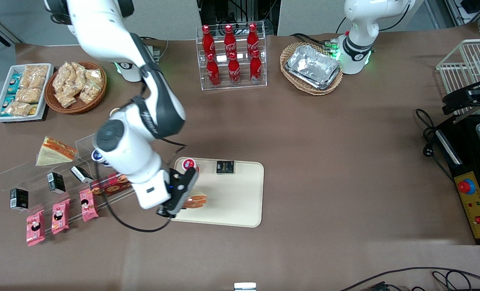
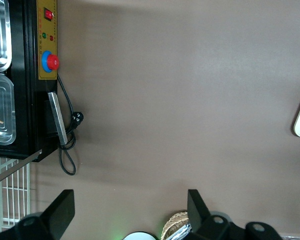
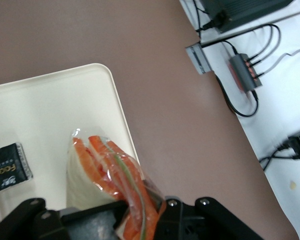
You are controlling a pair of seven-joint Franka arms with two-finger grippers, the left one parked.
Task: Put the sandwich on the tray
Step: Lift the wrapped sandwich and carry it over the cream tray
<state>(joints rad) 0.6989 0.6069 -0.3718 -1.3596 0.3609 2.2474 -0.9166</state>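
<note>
My right gripper (image 1: 180,197) is shut on the sandwich (image 1: 196,201), a clear-wrapped one with orange stripes between pale bread. It holds the sandwich over the cream-beige tray (image 1: 240,202), at the tray's edge toward the working arm's end and near the front camera. In the right wrist view the sandwich (image 3: 106,167) sticks out from between the fingers of the gripper (image 3: 140,216), over the tray (image 3: 40,110) close to its rim. I cannot tell whether the sandwich touches the tray.
On the tray are a red-lidded cup (image 1: 189,164) and a black packet (image 1: 225,167), the latter also in the wrist view (image 3: 9,167). A triangular wedge sandwich (image 1: 55,151), black boxes and pink snack packets (image 1: 60,214) lie toward the working arm's end. A cola bottle rack (image 1: 232,56) and baskets stand farther back.
</note>
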